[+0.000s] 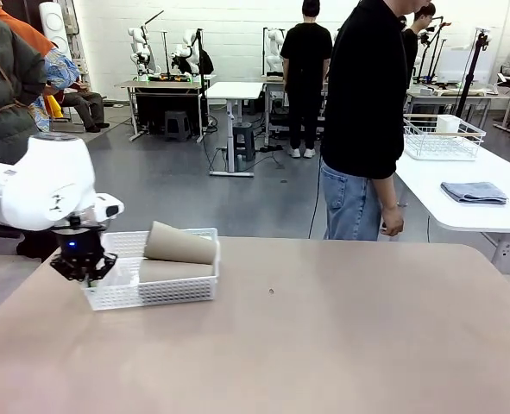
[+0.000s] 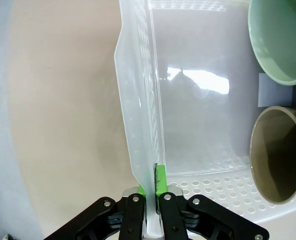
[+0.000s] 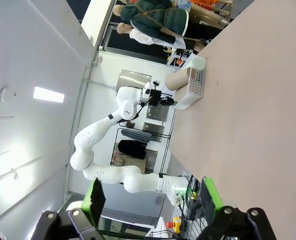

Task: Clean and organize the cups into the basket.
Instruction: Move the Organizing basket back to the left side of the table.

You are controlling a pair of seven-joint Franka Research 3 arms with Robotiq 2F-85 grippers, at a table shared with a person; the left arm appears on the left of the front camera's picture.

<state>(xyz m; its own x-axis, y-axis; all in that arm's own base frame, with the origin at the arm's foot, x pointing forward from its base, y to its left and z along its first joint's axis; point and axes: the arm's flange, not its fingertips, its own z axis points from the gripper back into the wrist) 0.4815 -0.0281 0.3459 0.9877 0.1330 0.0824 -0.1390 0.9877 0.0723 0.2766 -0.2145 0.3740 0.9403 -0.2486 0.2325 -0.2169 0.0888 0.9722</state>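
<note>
Counter (image 1: 324,328) surface stretches bare and tan from the middle out toward 3 o'clock in the front view, leaving wide open room on that side. A person (image 1: 367,112) in a black top and jeans stands at the far edge near 1 o'clock, one hand hanging just above the counter's far rim. Beyond, a white side table carries a wire basket (image 1: 443,138) and a folded grey cloth (image 1: 474,191).

The basket (image 1: 151,276) sits toward the counter's left side, at about 9 o'clock, its near long wall facing me. Two tan cups (image 1: 179,245) lie on their sides in it, the upper one resting across the rim. In my left wrist view the open mouths of a green cup (image 2: 280,37) and a tan one (image 2: 278,160) show at 3 o'clock, inside the basket.

My left gripper (image 2: 150,187) has its jaws clenched on the basket's short end wall, one green pad inside, one outside.

My right gripper (image 3: 153,200) hangs well away from the basket, jaws spread wide with nothing between them.
</note>
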